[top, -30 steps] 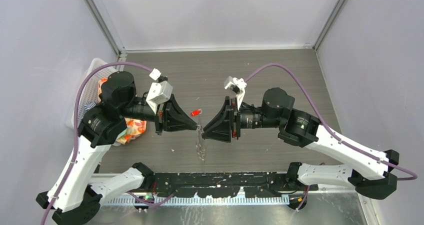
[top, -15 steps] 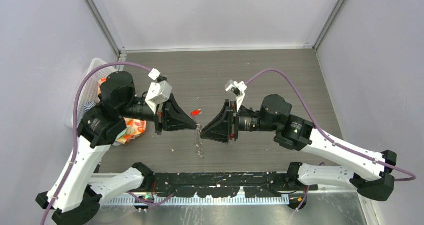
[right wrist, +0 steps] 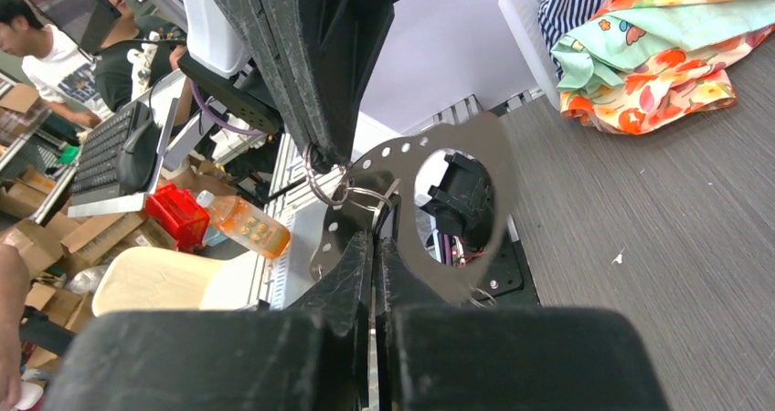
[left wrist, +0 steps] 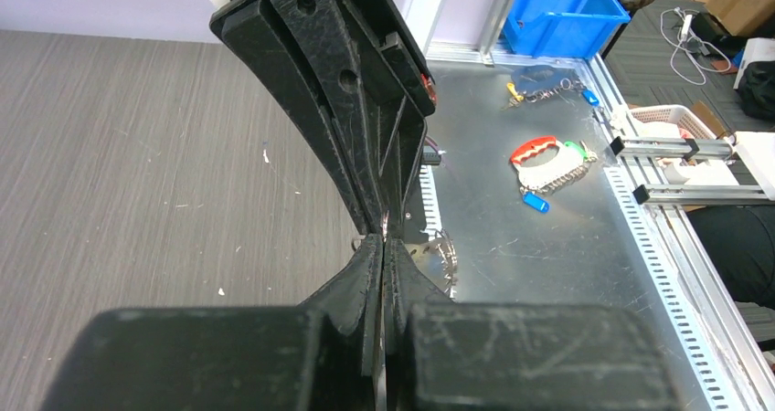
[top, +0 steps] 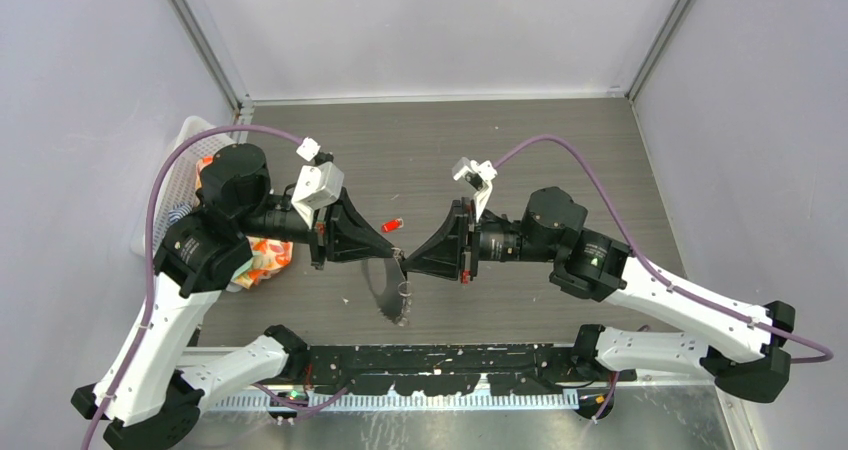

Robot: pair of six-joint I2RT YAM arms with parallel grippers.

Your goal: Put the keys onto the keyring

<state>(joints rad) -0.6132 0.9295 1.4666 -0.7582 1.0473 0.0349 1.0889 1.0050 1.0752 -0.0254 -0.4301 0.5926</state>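
Left gripper [top: 396, 258] and right gripper [top: 408, 264] both clamp the keyring [top: 388, 292] mid-frame, while the red key [top: 392, 226] lies loose just above, so one must release to fetch it.

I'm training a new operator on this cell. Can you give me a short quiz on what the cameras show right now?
1. True or false: the red key is threaded on the keyring.
2. Where do the left gripper and the right gripper meet? A: over the basket. B: tip to tip at the keyring, above mid-table. C: at the far wall.
3. Name the soft thing by the white basket.

Key: 1 false, it lies on the table, apart from the keyring. 2 B. 3 a flowered cloth.
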